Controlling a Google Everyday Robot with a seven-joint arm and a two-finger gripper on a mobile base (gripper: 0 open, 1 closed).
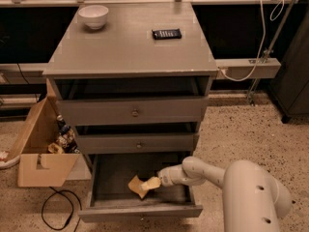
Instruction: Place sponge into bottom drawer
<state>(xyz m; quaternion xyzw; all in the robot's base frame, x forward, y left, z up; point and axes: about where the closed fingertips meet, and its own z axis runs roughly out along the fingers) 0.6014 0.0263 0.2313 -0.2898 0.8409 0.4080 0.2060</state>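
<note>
The grey cabinet's bottom drawer (140, 212) is pulled open at the bottom of the camera view. My white arm reaches into it from the right. My gripper (151, 182) is inside the drawer, open at the pale yellow sponge (137, 185). The sponge is tilted, and I cannot tell whether it touches the drawer's dark floor. The two upper drawers (135, 112) with round knobs are closed.
A white bowl (93, 16) and a flat black remote-like device (166, 33) sit on the cabinet top. A tan cardboard box (39, 144) with items stands on the floor to the left, with a black cable (53, 211) beside it. A rail with cables runs behind.
</note>
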